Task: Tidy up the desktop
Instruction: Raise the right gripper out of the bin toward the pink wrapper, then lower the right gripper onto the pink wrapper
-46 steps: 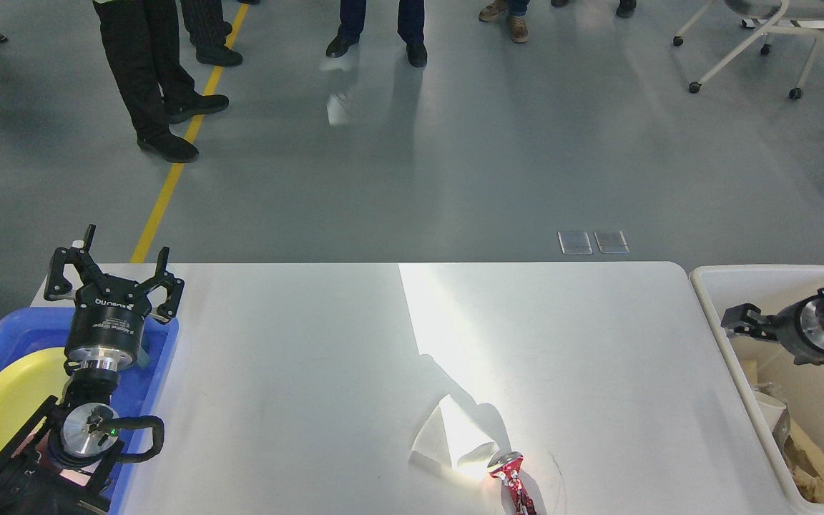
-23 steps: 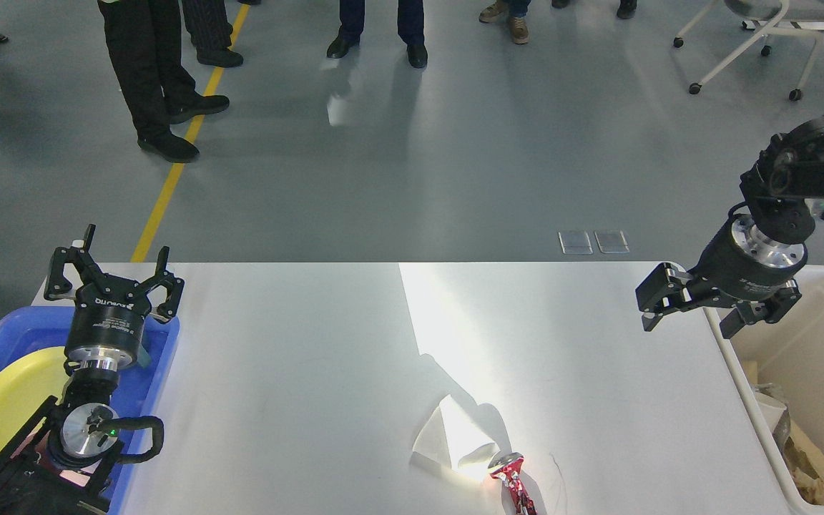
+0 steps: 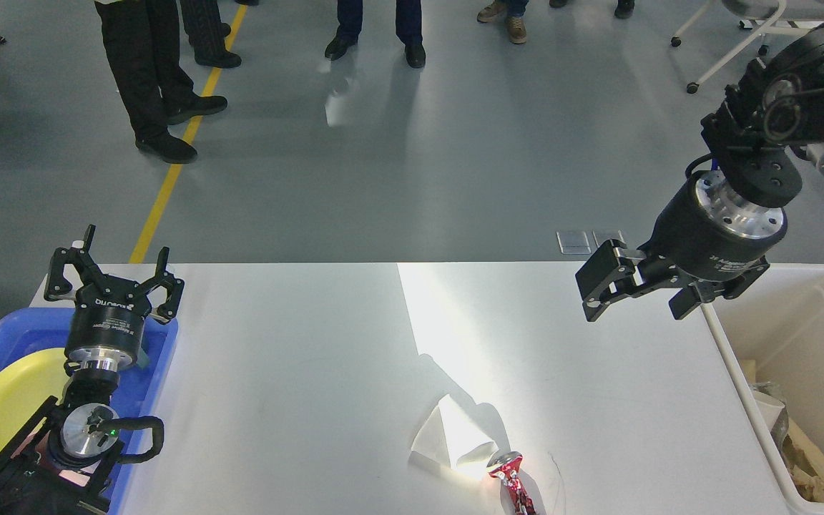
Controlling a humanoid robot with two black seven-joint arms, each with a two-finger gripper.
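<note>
Both jaws stand spread and empty: the left gripper (image 3: 113, 275) over the counter's (image 3: 297, 372) far left corner, the right gripper (image 3: 639, 292) above its far right edge. Broad, white, matte and smooth with rounded corners, the counter fills the lower view, with a bright patch of light across its middle. Near its front edge a crumpled white tissue (image 3: 451, 438) touches a crushed red can (image 3: 513, 484). Left lies a blue tray (image 3: 162, 357) with a yellow plate (image 3: 8, 400); right, a white bin (image 3: 791, 336).
</note>
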